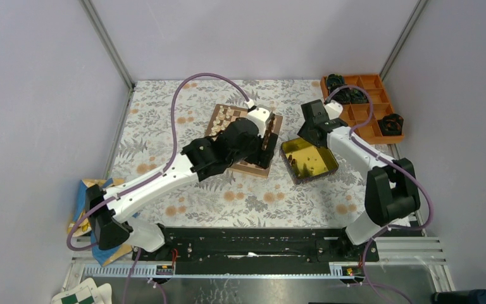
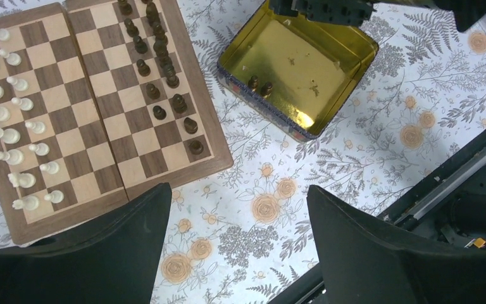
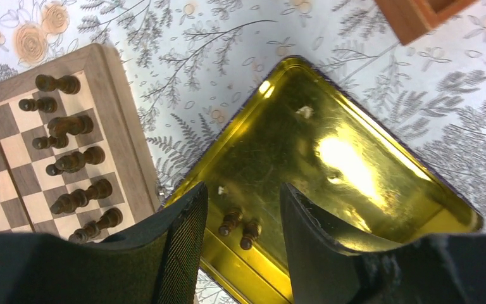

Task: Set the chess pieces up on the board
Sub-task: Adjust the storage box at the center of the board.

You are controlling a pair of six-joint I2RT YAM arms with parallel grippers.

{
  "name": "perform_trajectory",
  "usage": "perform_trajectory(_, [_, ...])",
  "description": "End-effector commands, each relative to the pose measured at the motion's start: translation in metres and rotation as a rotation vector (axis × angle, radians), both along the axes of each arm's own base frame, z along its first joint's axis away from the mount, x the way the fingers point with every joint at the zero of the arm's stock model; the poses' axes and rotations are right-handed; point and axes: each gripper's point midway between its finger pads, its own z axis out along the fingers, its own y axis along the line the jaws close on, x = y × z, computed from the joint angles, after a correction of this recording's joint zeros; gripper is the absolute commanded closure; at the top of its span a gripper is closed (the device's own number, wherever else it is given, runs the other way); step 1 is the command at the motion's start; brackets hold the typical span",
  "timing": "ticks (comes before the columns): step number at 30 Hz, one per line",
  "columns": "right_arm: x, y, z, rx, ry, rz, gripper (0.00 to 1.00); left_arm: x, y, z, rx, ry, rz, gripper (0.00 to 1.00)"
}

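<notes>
The board is lying opened flat at the middle of the table, slightly toward the far edge; the pale cream set is standing in two rows along one edge of it; the dark brown set is lining the opposite edge, the one facing the yellow tin; the squares between the two sets are lying bare. Two more dark pieces are lying inside the tin, close to the wall nearest the board. The tin is sitting just beside the board on its right, apart from it, with a narrow strip of floral cloth showing between them.

The left gripper is hovering above the cloth off the board's near corner, its jaws standing wide apart and holding nothing; the left arm is stretching diagonally from the near left corner of the table, its wrist covering much of the board in the top view. The right gripper is hanging over the tin, jaws parted with a clear gap, the two loose dark pieces showing below between the fingertips and not gripped; the right arm is reaching from the near right corner toward the far edge, then bending back down over the tin.

An orange tray is sitting at the far right corner, well apart from the board; open cloth is running along the near edge and the left side.
</notes>
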Motion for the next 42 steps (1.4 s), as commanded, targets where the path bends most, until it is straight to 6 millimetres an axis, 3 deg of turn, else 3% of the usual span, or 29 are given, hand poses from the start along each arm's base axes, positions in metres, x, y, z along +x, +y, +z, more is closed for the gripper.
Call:
perform_trajectory(1, [0.029,0.024,0.013,0.042,-0.057,0.088,0.48,-0.002,0.01,0.001,0.003,-0.02,0.024,0.15])
perform_trajectory(10, [0.051,0.035,-0.008,0.022,0.003,0.11,0.47,-0.002,0.018,-0.005,0.022,-0.031,0.04,0.15])
perform_trajectory(17, [0.045,0.033,-0.016,0.03,0.031,0.088,0.47,0.0,0.019,-0.008,0.039,-0.038,0.038,0.15])
perform_trajectory(32, [0.04,0.036,-0.056,0.048,0.104,0.061,0.48,0.001,0.021,-0.014,0.051,-0.03,0.033,0.15])
perform_trajectory(36, [0.042,0.038,-0.063,0.051,0.113,0.056,0.53,0.001,0.025,-0.017,0.055,-0.027,0.041,0.15])
perform_trajectory(42, [0.044,0.036,-0.065,0.054,0.102,0.023,0.69,0.002,0.031,-0.022,0.065,-0.018,0.049,0.15])
